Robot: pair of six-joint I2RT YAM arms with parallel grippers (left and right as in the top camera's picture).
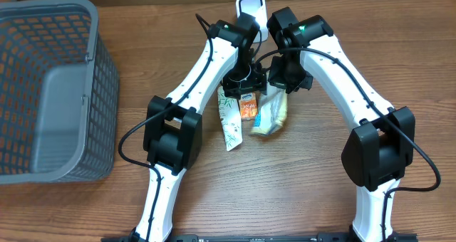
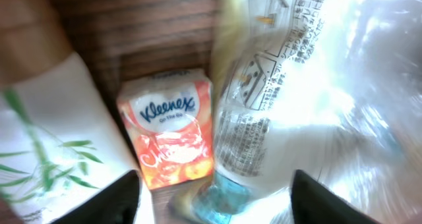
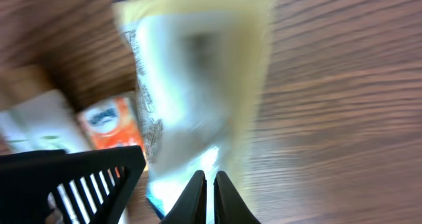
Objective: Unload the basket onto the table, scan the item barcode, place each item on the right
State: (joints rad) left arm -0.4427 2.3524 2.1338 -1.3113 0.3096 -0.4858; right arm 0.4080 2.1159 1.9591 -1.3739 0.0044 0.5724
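When you look down from overhead, the grey mesh basket (image 1: 105, 107) sits at the left of the tabletop (image 1: 285, 192), well apart from the goods. Only its own floor and walls show inside it. At the middle, three things lie side by side: a white pack with green leaves (image 1: 231, 124), an orange Kleenex pack (image 1: 248, 108) just beside it, and a clear plastic bag (image 1: 272, 115) to the right of that. A white device (image 1: 251, 7) stands at the far edge behind them. Both arms lean in over the pile, so you lose the far ends of all three things.

From the left wrist you see the Kleenex pack lying face up on the wood, between the white pack and the bag's printed film. The left gripper (image 2: 217, 207) hangs above them with its fingers (image 2: 119, 201) spread wide. One tip is over the white pack and the other over the bag, and they clamp nothing.

The right wrist view is blurred. The bag fills its middle, with the Kleenex pack and the white pack at its left. A black slatted part (image 3: 72, 178) crosses the lower left corner in front of them. The right gripper (image 3: 208, 197) is closed to a thin slit, its tips over the bag's lower end. You cannot tell whether they pinch the film.
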